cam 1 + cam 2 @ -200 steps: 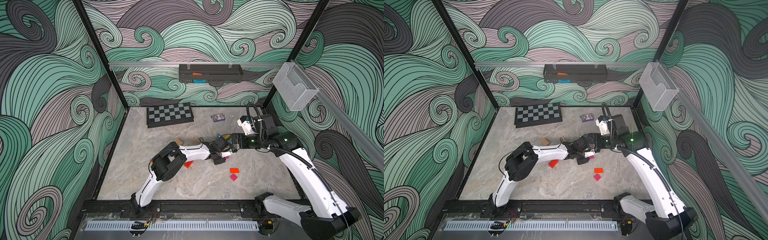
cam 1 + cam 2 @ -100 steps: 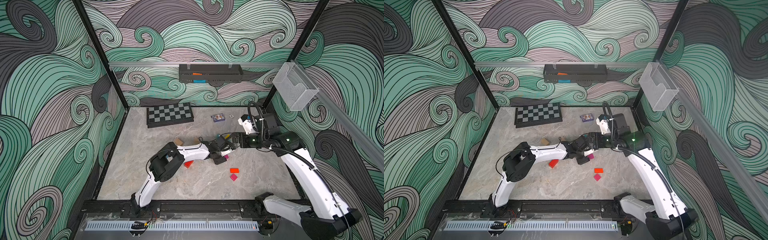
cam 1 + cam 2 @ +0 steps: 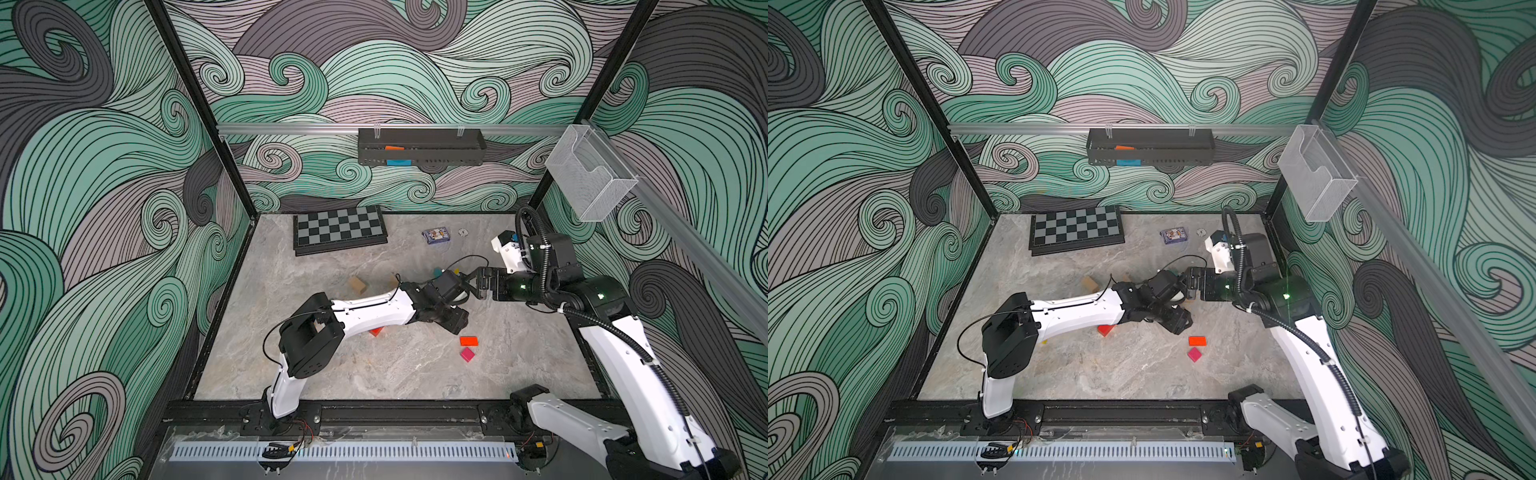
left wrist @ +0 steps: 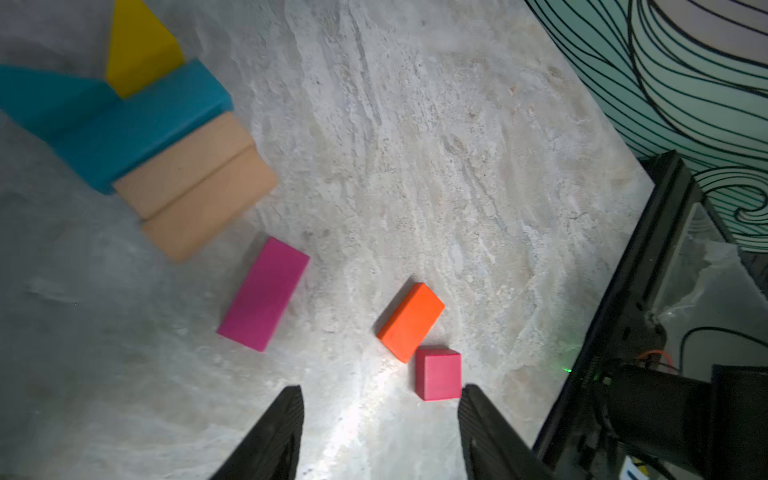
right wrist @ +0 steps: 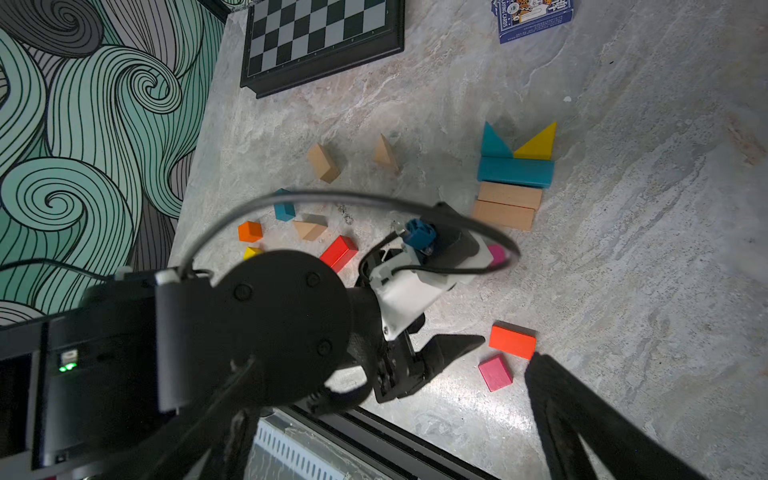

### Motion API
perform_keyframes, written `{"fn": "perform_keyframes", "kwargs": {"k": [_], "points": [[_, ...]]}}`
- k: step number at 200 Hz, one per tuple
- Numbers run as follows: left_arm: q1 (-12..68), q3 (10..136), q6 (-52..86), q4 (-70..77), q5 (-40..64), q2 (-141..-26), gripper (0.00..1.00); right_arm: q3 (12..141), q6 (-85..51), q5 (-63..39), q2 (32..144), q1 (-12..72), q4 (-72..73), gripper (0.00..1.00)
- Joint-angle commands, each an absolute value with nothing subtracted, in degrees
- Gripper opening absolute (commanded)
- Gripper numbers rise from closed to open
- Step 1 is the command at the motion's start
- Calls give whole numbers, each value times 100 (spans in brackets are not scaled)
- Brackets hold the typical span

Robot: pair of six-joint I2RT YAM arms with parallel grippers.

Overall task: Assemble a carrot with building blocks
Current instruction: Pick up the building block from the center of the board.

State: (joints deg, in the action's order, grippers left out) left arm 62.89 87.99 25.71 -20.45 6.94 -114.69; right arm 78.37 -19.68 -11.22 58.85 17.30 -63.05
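A row of building blocks lies flat: a teal wedge and a yellow wedge atop a teal bar, then two tan bars. A pink bar lies loose just below them. Beyond it sit an orange bar and a pink cube. My left gripper is open and empty above the table, with the pink cube just ahead of one fingertip. My right gripper is open wide and empty, hovering over the left wrist.
More loose blocks lie left of the arms: a red bar, orange cube, teal cube and tan pieces. At the back are the chequered board and blue card box. The two arms nearly touch.
My left jaws have spread apart and the pink bar now lies free on the table in front of them. The right arm has barely moved.
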Motion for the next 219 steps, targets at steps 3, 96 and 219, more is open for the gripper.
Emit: {"fn": "perform_keyframes", "kwargs": {"k": [3, 96, 219], "points": [[6530, 9062, 3590, -2076, 682, -11908, 61, 7911, -2115, -1266, 5729, 1723, -6385, 99], [6858, 9970, 4500, -2716, -718, -12848, 64, 7522, -2245, -1461, 5236, 1723, -6425, 99], [7131, 10903, 4363, -3662, -1207, -13610, 65, 7356, -2211, -1493, 5074, 1723, -6458, 99]]}}
